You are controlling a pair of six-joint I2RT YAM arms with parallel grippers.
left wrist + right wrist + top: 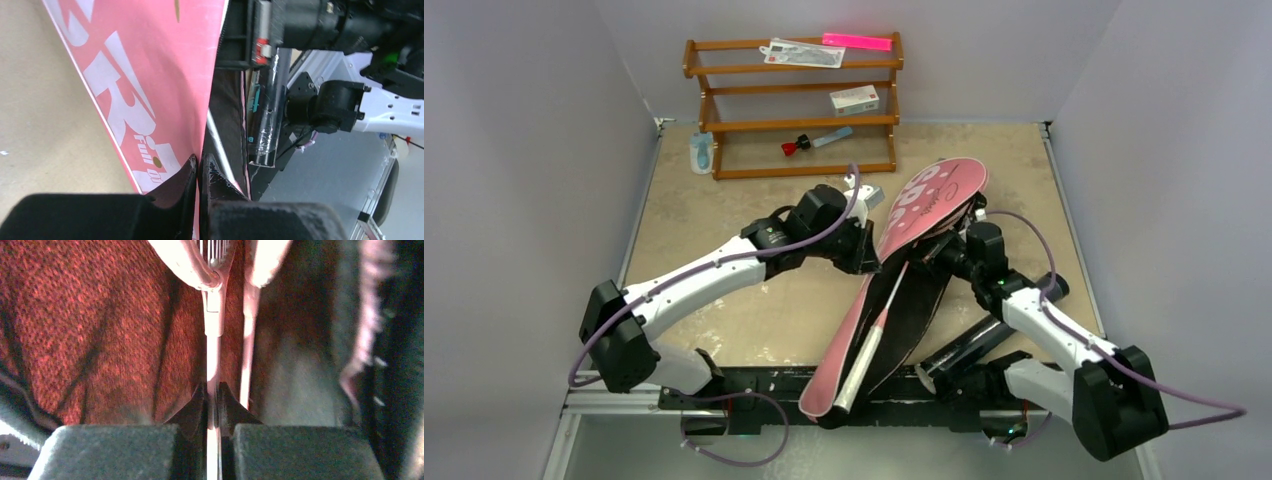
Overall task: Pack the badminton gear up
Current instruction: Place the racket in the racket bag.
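Tan tabletop (724, 205) is bearing the open pink racket bag (936, 192), lying diagonally at centre. The left gripper (199, 166) is pinching its upper flap shut-tight, and the right gripper (212, 392) is clamping a racket shaft (214, 340) inside. I'd worry about the thin flap slipping out and falling onto the rackets, jamming them.
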